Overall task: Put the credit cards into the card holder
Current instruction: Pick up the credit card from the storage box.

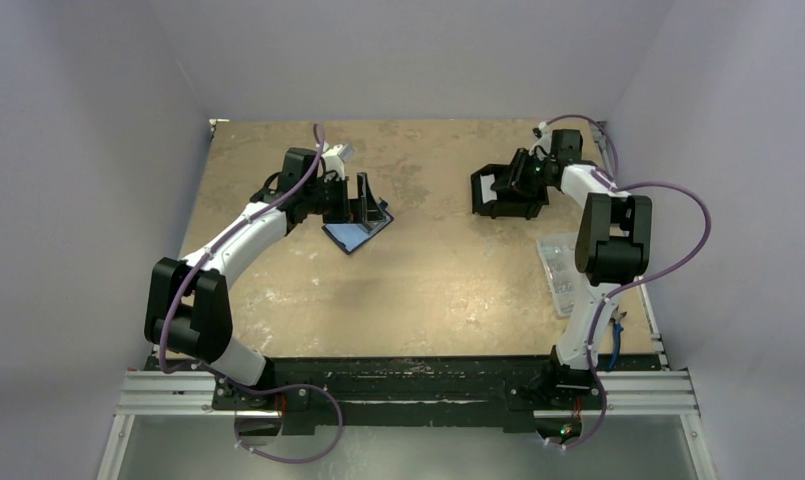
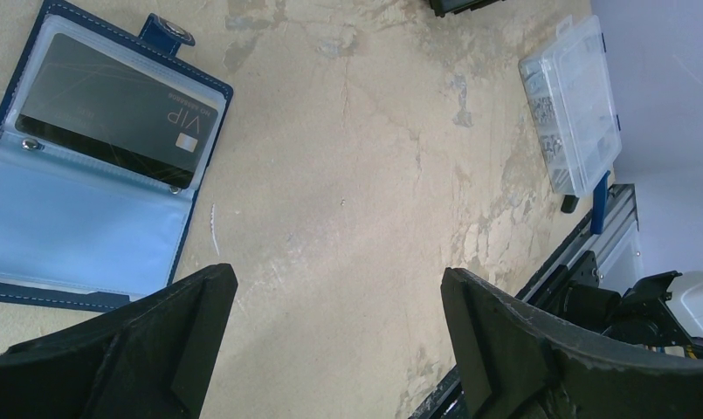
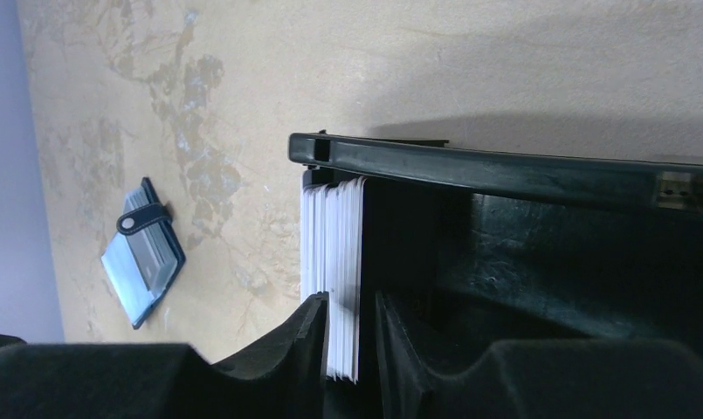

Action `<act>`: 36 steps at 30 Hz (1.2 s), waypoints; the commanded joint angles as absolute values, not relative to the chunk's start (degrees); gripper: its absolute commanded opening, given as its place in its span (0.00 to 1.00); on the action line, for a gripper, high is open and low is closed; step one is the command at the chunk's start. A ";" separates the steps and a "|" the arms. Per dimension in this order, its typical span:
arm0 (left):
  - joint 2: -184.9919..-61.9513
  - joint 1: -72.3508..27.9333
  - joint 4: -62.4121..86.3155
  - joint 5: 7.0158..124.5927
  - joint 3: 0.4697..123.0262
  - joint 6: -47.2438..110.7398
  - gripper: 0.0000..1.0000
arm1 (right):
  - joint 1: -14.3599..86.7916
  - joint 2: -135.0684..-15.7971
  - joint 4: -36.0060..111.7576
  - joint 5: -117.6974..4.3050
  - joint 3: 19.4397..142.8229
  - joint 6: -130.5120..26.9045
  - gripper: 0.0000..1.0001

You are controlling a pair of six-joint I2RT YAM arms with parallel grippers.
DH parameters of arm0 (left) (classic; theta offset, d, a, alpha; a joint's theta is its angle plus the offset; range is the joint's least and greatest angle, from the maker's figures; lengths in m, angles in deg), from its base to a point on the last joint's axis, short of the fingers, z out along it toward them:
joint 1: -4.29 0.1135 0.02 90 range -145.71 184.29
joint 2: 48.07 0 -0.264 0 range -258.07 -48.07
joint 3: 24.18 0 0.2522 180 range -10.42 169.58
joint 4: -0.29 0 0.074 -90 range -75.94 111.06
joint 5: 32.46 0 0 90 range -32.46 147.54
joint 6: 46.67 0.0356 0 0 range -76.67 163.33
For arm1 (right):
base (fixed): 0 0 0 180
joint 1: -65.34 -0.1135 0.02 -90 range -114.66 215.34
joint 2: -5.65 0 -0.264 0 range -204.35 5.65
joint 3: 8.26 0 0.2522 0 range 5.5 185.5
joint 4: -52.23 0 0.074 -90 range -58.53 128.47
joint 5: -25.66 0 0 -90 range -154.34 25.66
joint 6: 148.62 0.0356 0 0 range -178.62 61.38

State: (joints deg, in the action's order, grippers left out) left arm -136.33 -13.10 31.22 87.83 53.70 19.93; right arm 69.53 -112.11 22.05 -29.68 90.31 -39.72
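Note:
The navy card holder lies open on the table, with a black VIP card in its upper clear sleeve. The pale blue lower sleeve shows nothing in it. My left gripper hovers open above the holder and holds nothing. A stack of white-edged credit cards stands on edge in the black box. My right gripper reaches into that box with one finger on each side of the stack, not yet closed onto it. The holder shows far to the left.
A clear plastic compartment box lies beside the right arm, also seen as the clear box in the left wrist view. The black box sits at the back right. The table's metal rail runs along the near edge.

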 commanded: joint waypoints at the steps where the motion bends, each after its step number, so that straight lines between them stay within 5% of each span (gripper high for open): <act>1: -136.22 -13.38 28.87 88.97 53.71 20.17 0.96 | 69.73 -109.00 24.30 -25.88 89.97 -39.19 0.35; 7: -136.31 -13.38 28.64 89.27 53.56 20.06 0.96 | 69.74 -109.66 24.67 -25.20 89.96 -39.19 0.38; 12: -136.40 -13.45 28.64 89.36 53.55 19.94 0.96 | 69.65 -109.23 22.71 -31.05 90.98 -40.59 0.68; 17: -136.40 -13.46 28.56 89.49 53.56 19.85 0.96 | 69.11 -110.89 20.90 -32.59 92.63 -40.95 0.78; 22: -136.48 -13.46 28.51 89.52 53.48 19.86 0.96 | 67.69 -112.74 20.72 -31.44 92.75 -41.11 0.78; 36: -136.57 -13.46 28.47 89.47 53.39 19.85 0.96 | 67.72 -110.55 24.57 -23.92 92.59 -37.81 0.52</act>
State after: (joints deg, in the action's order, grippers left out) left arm -136.36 -13.10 30.85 88.44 53.52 19.93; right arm 67.71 -112.91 22.77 -27.06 90.71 -38.72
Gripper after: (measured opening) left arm 0.962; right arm 0.558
